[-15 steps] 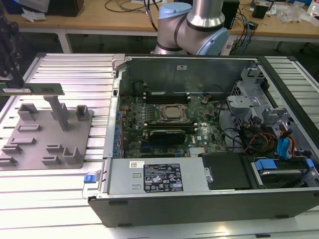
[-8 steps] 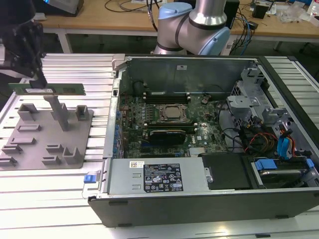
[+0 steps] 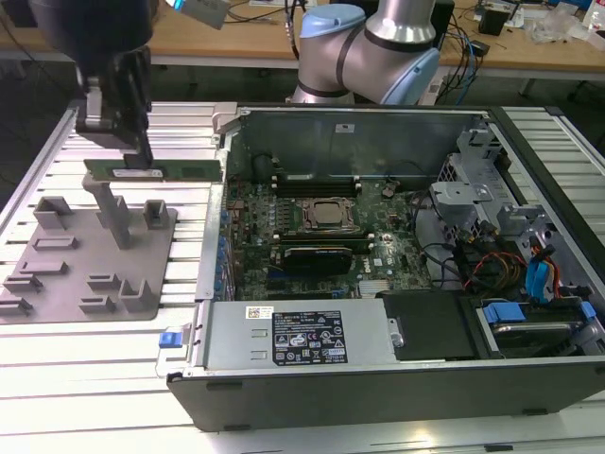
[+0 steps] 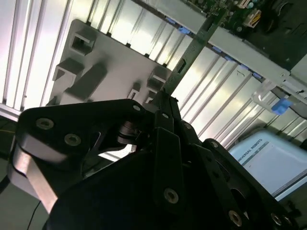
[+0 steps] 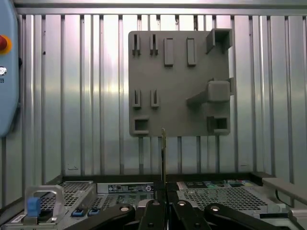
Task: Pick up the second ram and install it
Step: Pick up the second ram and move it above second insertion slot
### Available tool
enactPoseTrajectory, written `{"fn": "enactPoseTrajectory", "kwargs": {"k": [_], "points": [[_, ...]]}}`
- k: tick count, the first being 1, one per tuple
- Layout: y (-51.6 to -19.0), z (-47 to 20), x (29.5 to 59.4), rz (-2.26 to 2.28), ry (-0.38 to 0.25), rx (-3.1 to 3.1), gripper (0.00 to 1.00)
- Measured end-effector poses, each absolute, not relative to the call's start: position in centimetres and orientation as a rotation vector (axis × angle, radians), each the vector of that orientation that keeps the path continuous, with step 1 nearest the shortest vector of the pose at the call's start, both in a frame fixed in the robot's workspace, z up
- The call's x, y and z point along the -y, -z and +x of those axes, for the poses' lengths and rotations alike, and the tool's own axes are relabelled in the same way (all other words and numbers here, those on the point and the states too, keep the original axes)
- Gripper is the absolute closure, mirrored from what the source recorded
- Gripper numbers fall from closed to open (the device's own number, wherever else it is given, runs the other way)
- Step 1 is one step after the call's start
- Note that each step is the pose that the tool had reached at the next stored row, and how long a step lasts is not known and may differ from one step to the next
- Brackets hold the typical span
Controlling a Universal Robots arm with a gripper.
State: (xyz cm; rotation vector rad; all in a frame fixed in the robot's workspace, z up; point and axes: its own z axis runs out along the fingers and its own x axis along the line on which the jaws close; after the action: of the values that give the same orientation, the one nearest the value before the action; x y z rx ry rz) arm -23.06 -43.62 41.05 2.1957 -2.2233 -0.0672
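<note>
Second ram pinched level by end effector, high above grey fixture plate, left of open computer case.

Bright light is glaring off the ribbed metal tabletop, washing its front slats nearly white, while a long wooden bench is standing behind it, carrying loose cables and clutter.
</note>
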Motion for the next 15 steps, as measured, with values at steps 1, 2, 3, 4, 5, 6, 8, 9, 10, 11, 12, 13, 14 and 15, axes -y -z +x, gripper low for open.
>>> {"fn": "enactPoseTrajectory", "kwargs": {"k": [1, 2, 3, 4, 5, 6, 8, 9, 10, 11, 12, 13, 14, 15], "points": [[-41.0, -22.6, 43.6, 2.196, 0.067, 2.223, 0.91], [-41.0, -22.0, 43.6, 2.196, 0.068, 2.223, 0.91], [-41.0, -21.5, 43.6, 2.196, 0.068, 2.223, 0.91], [-41.0, -21.2, 43.6, 2.195, 0.068, 2.223, 0.91], [-41.0, -20.5, 43.6, 2.195, 0.068, 2.223, 0.91], [-41.0, -19.3, 43.6, 2.195, 0.069, 2.222, 0.91], [-41.0, -17.6, 43.6, 2.195, 0.070, 2.222, 0.91], [-41.0, -17.2, 43.6, 2.194, 0.070, 2.222, 0.91], [-41.0, -16.8, 43.6, 2.194, 0.070, 2.222, 0.91], [-41.0, -16.0, 43.6, 2.194, 0.071, 2.221, 0.91], [-40.9, -15.3, 43.6, 2.194, 0.072, 2.221, 0.91], [-40.9, -14.4, 43.6, 2.193, 0.072, 2.221, 0.91], [-40.9, -13.3, 43.6, 2.193, 0.073, 2.220, 0.91], [-40.9, -12.4, 43.6, 2.193, 0.074, 2.220, 0.91]]}}
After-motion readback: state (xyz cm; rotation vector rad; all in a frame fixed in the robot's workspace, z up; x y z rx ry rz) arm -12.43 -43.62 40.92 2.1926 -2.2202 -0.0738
